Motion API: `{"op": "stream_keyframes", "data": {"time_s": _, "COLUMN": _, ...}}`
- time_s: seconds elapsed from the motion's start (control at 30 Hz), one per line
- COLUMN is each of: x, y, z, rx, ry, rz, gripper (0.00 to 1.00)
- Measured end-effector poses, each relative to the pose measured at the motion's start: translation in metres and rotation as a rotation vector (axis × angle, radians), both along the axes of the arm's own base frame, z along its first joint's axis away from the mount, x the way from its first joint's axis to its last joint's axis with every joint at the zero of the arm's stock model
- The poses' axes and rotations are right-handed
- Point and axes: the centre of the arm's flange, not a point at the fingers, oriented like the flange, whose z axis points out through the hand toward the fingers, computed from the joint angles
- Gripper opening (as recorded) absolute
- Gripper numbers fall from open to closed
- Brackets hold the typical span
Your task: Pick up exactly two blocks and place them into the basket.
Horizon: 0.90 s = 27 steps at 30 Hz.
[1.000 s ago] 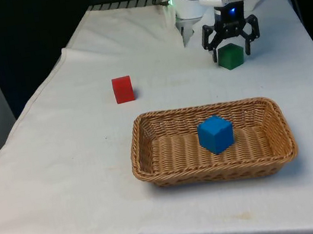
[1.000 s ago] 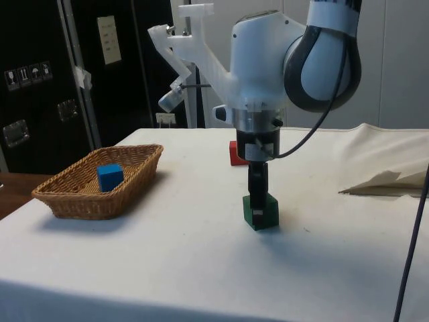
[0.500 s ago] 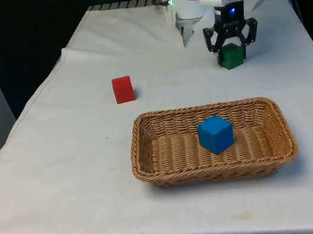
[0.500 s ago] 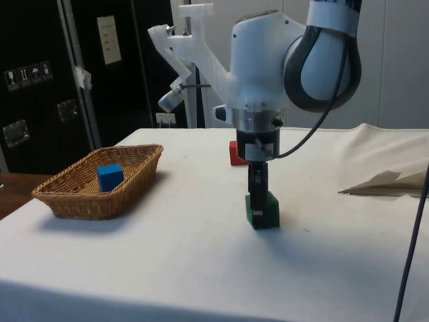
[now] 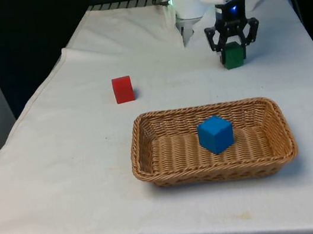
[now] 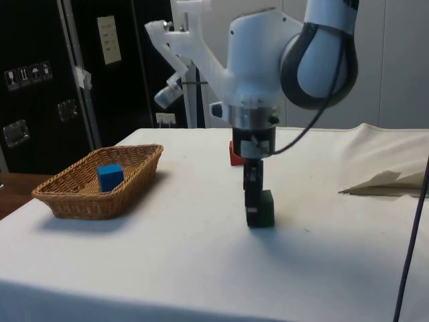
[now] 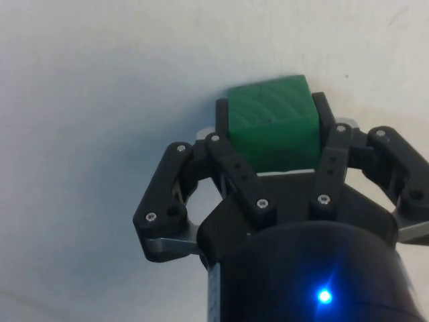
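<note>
My black gripper (image 5: 233, 51) is shut on a green block (image 5: 233, 56) near the far end of the table, towards the front view's right. From the side, the green block (image 6: 260, 208) rests on the white cloth between the fingers. The wrist view has the green block (image 7: 271, 124) clamped on both sides by the fingers (image 7: 231, 157). A red block (image 5: 122, 89) sits on the cloth towards the front view's left; it is partly hidden behind the arm in the side view. A blue block (image 5: 215, 134) lies inside the wicker basket (image 5: 151, 154).
The wicker basket (image 6: 64, 194) stands near the table's front edge. A fold of bunched cloth (image 6: 382, 181) rises at the side view's right. Open cloth lies between the gripper and the basket.
The fingers have closed from wide open onto the green block. The block is still on the cloth.
</note>
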Motion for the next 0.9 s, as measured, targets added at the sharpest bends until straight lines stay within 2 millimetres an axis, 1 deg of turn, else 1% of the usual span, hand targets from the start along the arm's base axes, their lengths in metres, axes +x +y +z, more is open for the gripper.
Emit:
{"op": "stream_keyframes", "data": {"time_s": 0.13, "x": 0.008, "y": 0.003, "z": 0.01, "rx": 0.005, "ry": -0.001, "rz": -0.001, "gripper": 0.06}}
{"op": "stream_keyframes", "data": {"time_s": 0.17, "x": 0.01, "y": 0.004, "z": 0.014, "rx": 0.007, "ry": 0.0, "rz": 0.0, "gripper": 0.06}}
{"op": "stream_keyframes", "data": {"time_s": 0.2, "x": 0.015, "y": 0.005, "z": 0.023, "rx": 0.011, "ry": -0.002, "rz": -0.002, "gripper": 0.06}}
{"op": "stream_keyframes", "data": {"time_s": 0.33, "x": 0.024, "y": 0.007, "z": 0.039, "rx": 0.018, "ry": -0.002, "rz": -0.004, "gripper": 0.06}}
{"op": "stream_keyframes", "data": {"time_s": 0.47, "x": 0.029, "y": 0.008, "z": 0.045, "rx": 0.021, "ry": -0.004, "rz": -0.004, "gripper": 0.06}}
{"op": "stream_keyframes", "data": {"time_s": 0.57, "x": 0.042, "y": 0.01, "z": 0.059, "rx": 0.026, "ry": -0.01, "rz": -0.006, "gripper": 0.06}}
{"op": "stream_keyframes", "data": {"time_s": 0.7, "x": 0.054, "y": 0.011, "z": 0.073, "rx": 0.03, "ry": -0.01, "rz": -0.009, "gripper": 0.06}}
{"op": "stream_keyframes", "data": {"time_s": 0.73, "x": 0.054, "y": 0.011, "z": 0.073, "rx": 0.03, "ry": -0.01, "rz": -0.009, "gripper": 0.06}}
{"op": "stream_keyframes", "data": {"time_s": 0.77, "x": 0.06, "y": 0.011, "z": 0.08, "rx": 0.031, "ry": -0.01, "rz": -0.01, "gripper": 0.06}}
{"op": "stream_keyframes", "data": {"time_s": 0.9, "x": 0.074, "y": 0.01, "z": 0.092, "rx": 0.033, "ry": -0.016, "rz": -0.011, "gripper": 0.06}}
